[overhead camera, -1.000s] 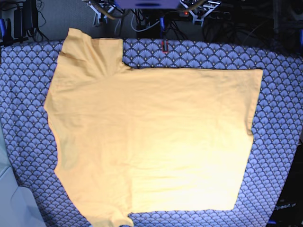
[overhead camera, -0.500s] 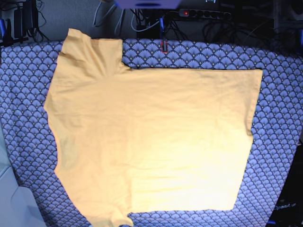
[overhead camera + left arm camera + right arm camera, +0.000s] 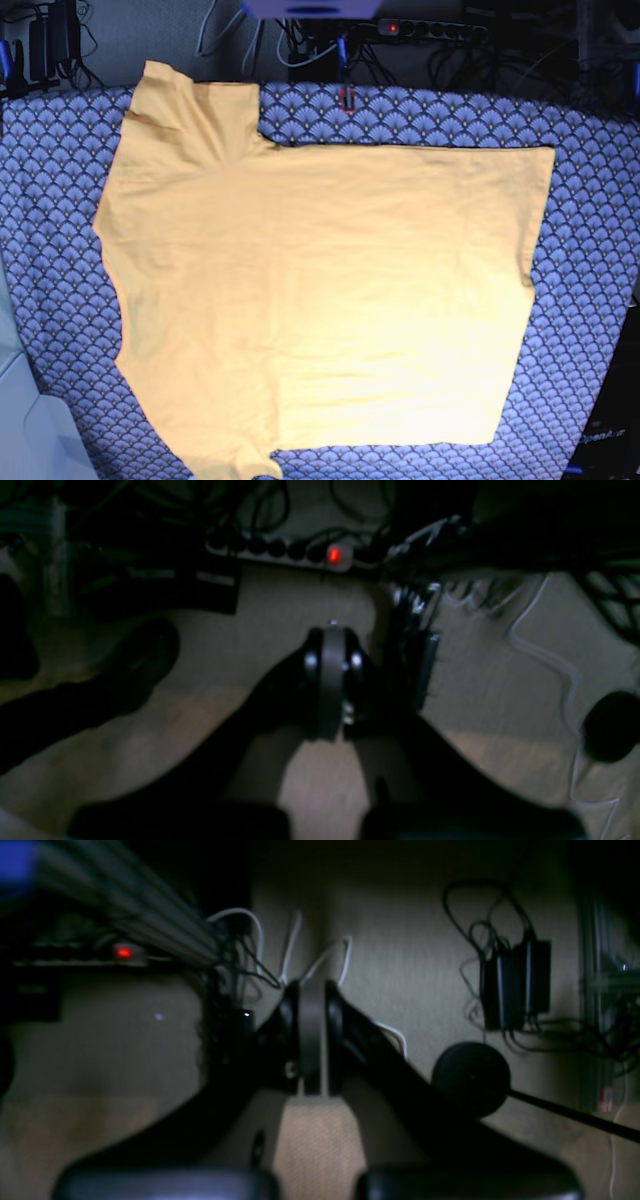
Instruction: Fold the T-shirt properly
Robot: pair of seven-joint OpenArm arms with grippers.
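From where I stand, running left to right across the table, the T-shirt (image 3: pixel 320 300) lies spread flat on the scallop-patterned cloth (image 3: pixel 590 250), one sleeve up at the far left corner, the other at the near left edge, and the straight hem down the right side; it has not shifted in the last second. What has changed is above it: the arms that showed at the top edge a second ago have drawn back out of the overhead view. The wrist views are dark and blurred, but as far as I can tell the right gripper (image 3: pixel 312 1040) and the left gripper (image 3: pixel 332 680) are both pinched closed on nothing, still moving over floor and cables. No fold has been started, I judge.
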